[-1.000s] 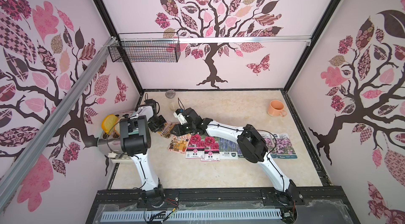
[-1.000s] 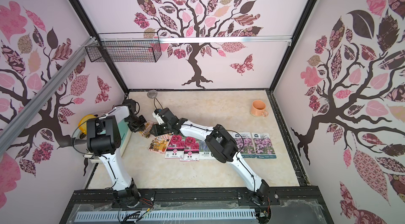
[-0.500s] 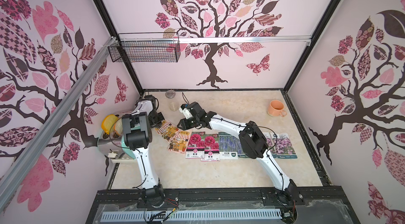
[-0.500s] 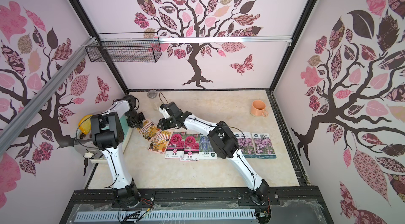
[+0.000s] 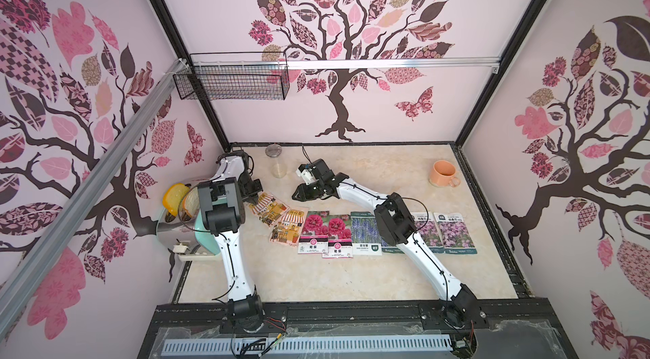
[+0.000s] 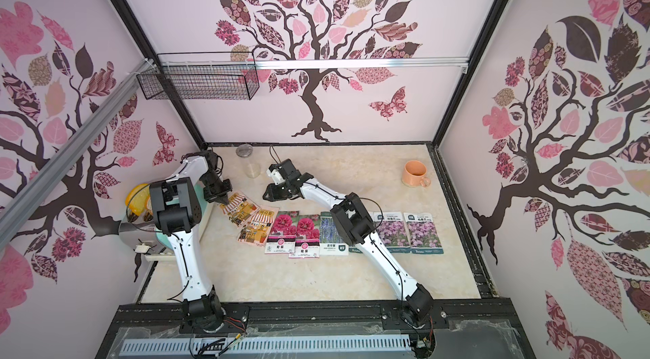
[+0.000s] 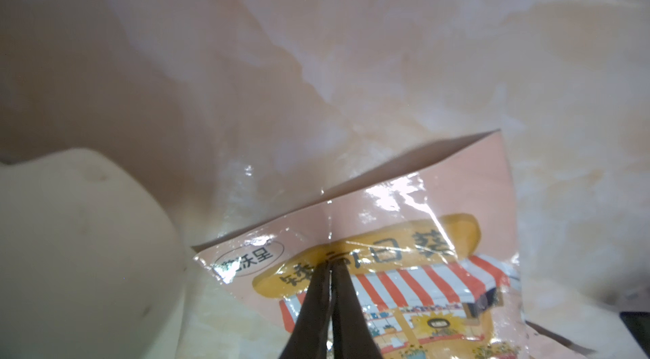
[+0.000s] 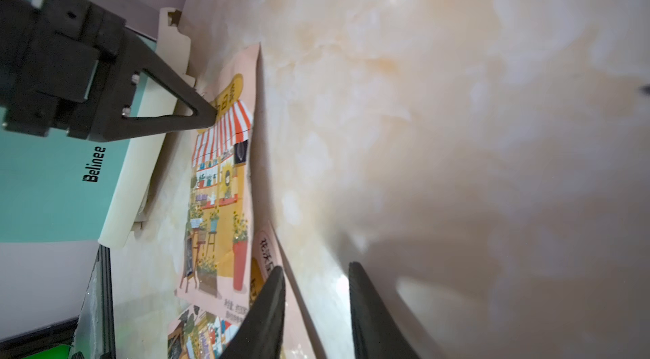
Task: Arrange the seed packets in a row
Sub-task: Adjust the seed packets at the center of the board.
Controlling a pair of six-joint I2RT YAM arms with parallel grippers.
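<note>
Since a second ago the right gripper [image 5: 294, 195] has backed off toward 12 o'clock, jaws part open and empty. That leaves the orange packet [image 5: 268, 209] lying askew at the 9 o'clock end of the row [image 5: 365, 234], its corner meeting the second orange packet [image 5: 290, 226], so it probably needs squaring. The left gripper [image 7: 330, 266] has closed with its tips on that packet's title band, pinching or merely pressing, I cannot tell; the right arm [image 5: 393, 225] hides most of one lavender packet [image 5: 391, 250].

glossy crinkled seed packet [image 7: 404, 234] on smooth polished marble-look tabletop [image 7: 316, 58]
</note>
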